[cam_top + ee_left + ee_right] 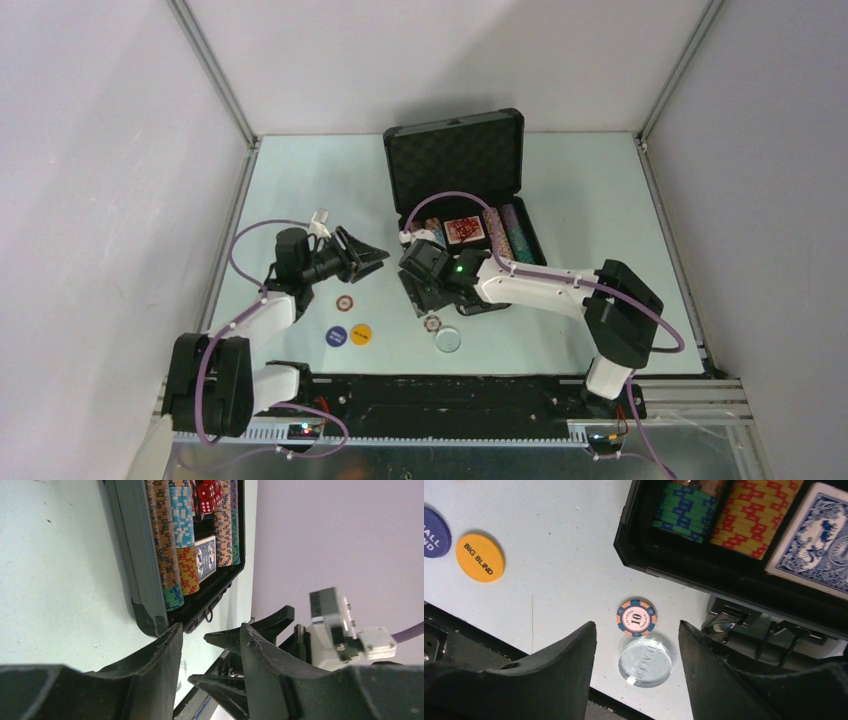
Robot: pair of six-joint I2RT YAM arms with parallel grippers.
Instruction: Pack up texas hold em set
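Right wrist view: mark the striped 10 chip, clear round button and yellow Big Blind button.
Orange-and-blue striped 10 chip [636, 617], right wrist view, white centre.
Clear round plastic button [644, 662], right wrist view, top face.
Yellow round Big Blind button [480, 557], right wrist view, lettering.

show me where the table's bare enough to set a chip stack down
Bare table right of the open case; also the far left corner, left of it. Crowded toward the near edge: red chip, blue button, yellow button, 10 chip, clear disc.
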